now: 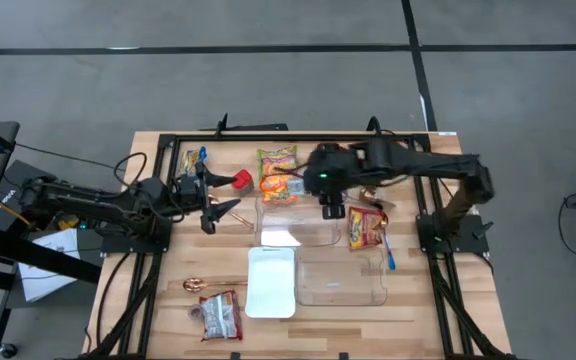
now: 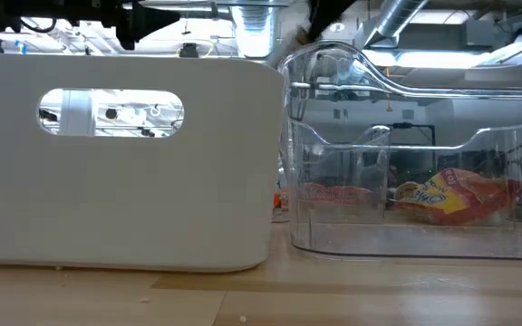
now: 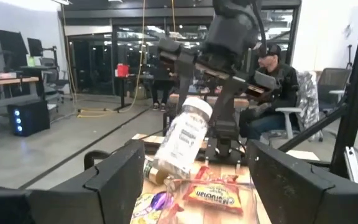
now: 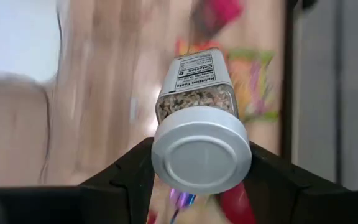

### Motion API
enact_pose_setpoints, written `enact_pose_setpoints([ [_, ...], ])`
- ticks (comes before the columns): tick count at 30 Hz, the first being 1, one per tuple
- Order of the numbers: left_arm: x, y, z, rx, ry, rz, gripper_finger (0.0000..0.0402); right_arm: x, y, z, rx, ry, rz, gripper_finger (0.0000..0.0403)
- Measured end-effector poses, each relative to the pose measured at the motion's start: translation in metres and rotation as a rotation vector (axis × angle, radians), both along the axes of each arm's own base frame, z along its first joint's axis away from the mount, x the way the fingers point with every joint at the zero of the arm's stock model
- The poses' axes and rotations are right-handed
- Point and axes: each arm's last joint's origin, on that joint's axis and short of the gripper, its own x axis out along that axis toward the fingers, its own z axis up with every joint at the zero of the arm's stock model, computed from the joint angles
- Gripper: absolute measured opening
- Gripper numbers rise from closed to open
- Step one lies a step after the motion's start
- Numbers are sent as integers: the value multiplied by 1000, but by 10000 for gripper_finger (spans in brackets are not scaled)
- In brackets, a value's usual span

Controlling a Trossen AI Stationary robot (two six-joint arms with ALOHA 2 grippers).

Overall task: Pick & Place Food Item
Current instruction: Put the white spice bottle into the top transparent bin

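Our right gripper (image 4: 197,163) has its jaws clamped on a silver-lidded spice jar (image 4: 199,118), above the blurred wooden desk (image 4: 104,93).

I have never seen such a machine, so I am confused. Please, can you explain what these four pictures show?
It is a robot with two dark arms at a wooden table. One picture looks down from above, one looks level across the table, and two come from cameras on the wrists. The right gripper holds a spice jar with a silver lid in its fingers, lifted above the table. The left gripper waits open at the left side. A white bin, a clear bin and several snack packets lie on the table.
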Motion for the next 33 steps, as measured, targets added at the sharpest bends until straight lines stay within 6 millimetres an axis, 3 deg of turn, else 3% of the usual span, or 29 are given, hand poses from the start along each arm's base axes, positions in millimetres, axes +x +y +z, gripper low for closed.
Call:
enact_pose_setpoints([
  [9,0,0,-4,-2,36,17,273,31,2,-38,245,225,-65,194],
  [19,0,1,-5,4,49,24,273,29,0,-47,324,289,-184,194],
  [33,0,1,-5,7,50,27,273,32,-25,-89,368,329,-226,194],
])
